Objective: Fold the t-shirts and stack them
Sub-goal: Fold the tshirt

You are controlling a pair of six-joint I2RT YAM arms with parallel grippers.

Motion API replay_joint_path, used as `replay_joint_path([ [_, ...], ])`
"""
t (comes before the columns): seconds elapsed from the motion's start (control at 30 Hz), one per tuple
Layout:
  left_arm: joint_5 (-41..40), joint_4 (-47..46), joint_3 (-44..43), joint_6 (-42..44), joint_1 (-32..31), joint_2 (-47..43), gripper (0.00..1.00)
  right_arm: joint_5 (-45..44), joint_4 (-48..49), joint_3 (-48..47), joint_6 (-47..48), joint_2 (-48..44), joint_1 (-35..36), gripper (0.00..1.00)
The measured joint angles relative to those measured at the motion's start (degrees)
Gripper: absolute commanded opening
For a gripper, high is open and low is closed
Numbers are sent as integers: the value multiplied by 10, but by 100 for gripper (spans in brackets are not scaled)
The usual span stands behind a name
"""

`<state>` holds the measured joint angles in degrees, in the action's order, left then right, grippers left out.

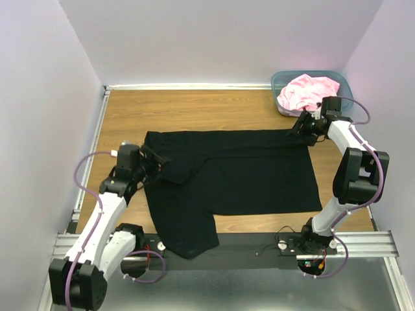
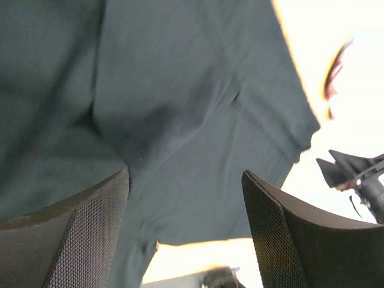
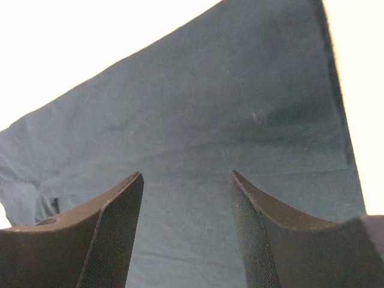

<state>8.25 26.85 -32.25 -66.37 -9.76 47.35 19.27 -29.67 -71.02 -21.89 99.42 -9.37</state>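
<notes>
A large black t-shirt (image 1: pixel 246 172) lies spread on the wooden table (image 1: pixel 194 110). One part is folded over at its left, and a flap hangs over the near edge. My left gripper (image 1: pixel 161 164) hovers at the shirt's left side. Its fingers are open, with only black cloth (image 2: pixel 180 108) below my left gripper (image 2: pixel 185 172). My right gripper (image 1: pixel 296 129) is over the shirt's far right corner, open and holding nothing. In the right wrist view, black cloth (image 3: pixel 198 108) fills the space under my right gripper (image 3: pixel 186 173). The pink t-shirt (image 1: pixel 306 91) sits crumpled in the bin.
A teal translucent bin (image 1: pixel 343 85) stands in the back right corner. Pale walls close off the left, back and right sides. A metal rail (image 1: pixel 240 249) runs along the near edge between the arm bases.
</notes>
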Motion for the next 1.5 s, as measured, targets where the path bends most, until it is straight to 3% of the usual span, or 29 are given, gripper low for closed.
replay_joint_path([
  [0.33,-24,-66,-161,156,136,218,84,-22,10,-110,-9,69,-28,67],
  [0.43,-10,-78,-151,172,134,206,75,-26,13,-131,-11,83,-37,66],
  [0.57,-19,-108,-138,187,137,205,72,-29,23,-157,-15,111,-38,63],
  [0.77,-34,-187,-232,208,139,400,61,-27,47,-171,-34,151,-38,57],
  [0.93,-39,-197,-320,221,139,513,61,-24,61,-182,-53,178,-38,55],
  [1.33,-39,-207,-335,234,135,572,61,-18,75,-150,-71,185,-38,55],
  [1.5,-40,-207,-337,238,129,602,52,-18,78,-144,-73,186,-38,55],
])
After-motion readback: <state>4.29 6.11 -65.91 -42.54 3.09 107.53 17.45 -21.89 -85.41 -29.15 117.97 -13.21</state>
